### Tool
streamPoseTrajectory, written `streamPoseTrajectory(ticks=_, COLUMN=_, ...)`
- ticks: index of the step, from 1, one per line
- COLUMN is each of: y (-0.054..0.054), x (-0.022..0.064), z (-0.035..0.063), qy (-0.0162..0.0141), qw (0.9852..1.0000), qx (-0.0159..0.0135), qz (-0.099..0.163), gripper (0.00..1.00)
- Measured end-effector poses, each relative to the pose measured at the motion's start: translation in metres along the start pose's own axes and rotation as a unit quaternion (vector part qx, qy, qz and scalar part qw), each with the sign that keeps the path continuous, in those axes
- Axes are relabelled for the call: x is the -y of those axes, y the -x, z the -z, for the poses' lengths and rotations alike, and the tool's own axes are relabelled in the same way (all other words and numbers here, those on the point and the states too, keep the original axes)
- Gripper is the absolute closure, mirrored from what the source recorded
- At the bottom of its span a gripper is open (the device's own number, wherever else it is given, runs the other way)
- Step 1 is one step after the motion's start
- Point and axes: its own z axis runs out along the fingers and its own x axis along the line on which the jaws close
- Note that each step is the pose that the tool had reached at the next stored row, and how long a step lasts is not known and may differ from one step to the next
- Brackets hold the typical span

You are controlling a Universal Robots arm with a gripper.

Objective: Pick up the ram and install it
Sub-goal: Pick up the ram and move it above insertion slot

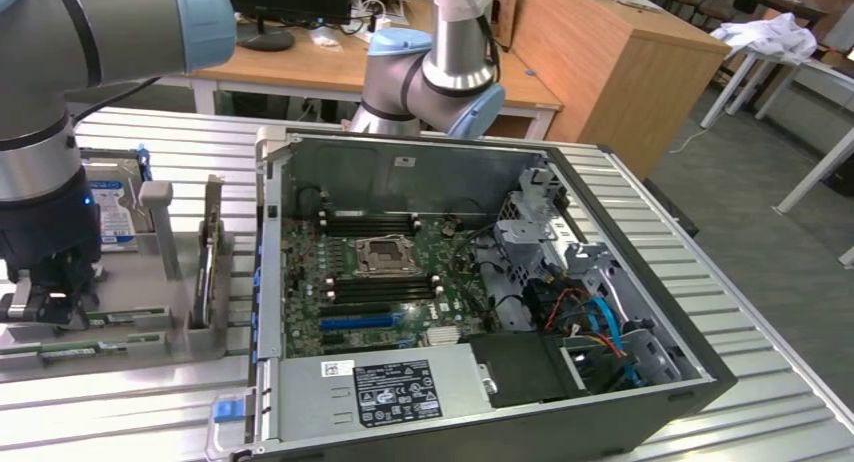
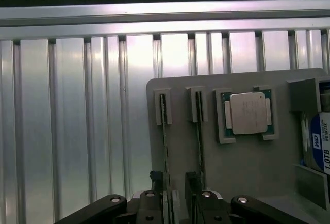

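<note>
Two ram sticks stand on edge in slots of a grey holder tray (image 2: 242,167). One ram stick (image 2: 164,131) runs down between my gripper's fingertips, and the second ram stick (image 2: 199,131) lies just beside one finger (image 2: 190,181). My gripper (image 2: 172,195) is open, its jaws straddling the first stick without closing on it. In the exterior view, the gripper (image 1: 43,304) hangs low over the tray (image 1: 134,337) at the exterior view's left, where a green ram stick (image 1: 127,317) shows. The open computer case (image 1: 454,282) has black memory slots (image 1: 374,223) beside the processor socket (image 1: 380,254).
A square silver processor (image 2: 248,113) sits in the tray next to the sticks. A hard drive (image 2: 322,149) with a blue-white label stands at the tray's end (image 1: 114,214). Everything rests on a ribbed metal table (image 2: 77,121). Wooden desks (image 1: 601,62) stand behind.
</note>
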Motion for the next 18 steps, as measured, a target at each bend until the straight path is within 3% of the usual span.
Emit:
streamPoseTrajectory(ticks=11, y=-0.005, x=0.0003, z=-0.0005, qy=-0.0001, qw=1.0, qx=0.0002, qz=0.0, gripper=0.69)
streamPoseTrajectory(ticks=18, y=-0.006, x=0.0007, z=-0.0102, qy=0.0, qw=1.0, qx=0.0001, qz=0.0, gripper=0.69)
